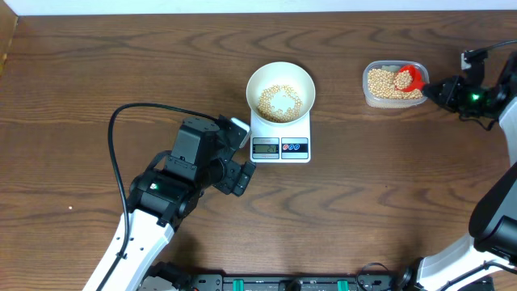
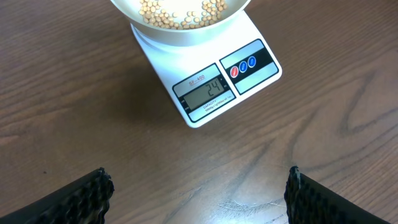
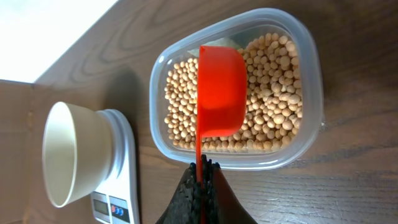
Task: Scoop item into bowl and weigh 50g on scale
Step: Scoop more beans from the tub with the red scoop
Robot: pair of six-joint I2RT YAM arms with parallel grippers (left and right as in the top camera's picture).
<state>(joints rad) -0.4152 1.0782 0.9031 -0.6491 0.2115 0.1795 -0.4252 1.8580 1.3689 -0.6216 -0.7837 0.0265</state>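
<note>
Right gripper [image 3: 200, 177] pinched shut on handle of red plastic scoop [image 3: 221, 93], poised over tan round beans [image 3: 277, 81]; round white bowl [image 3: 68, 155] lay leftward. Left gripper [image 2: 199, 193] gaped, empty.

Wood, plastic and dry beans on my screens

The table [image 1: 81, 73] is dark grained wood with a low sheen. The bowl [image 1: 279, 69] is smooth white, the scale [image 1: 303, 129] white plastic, the tub [image 3: 311, 74] clear plastic, the scoop [image 3: 221, 87] glossy red plastic, and the beans [image 3: 273, 81] matt tan. The left gripper [image 2: 199, 196] has black ridged pads [image 2: 81, 199].
</note>
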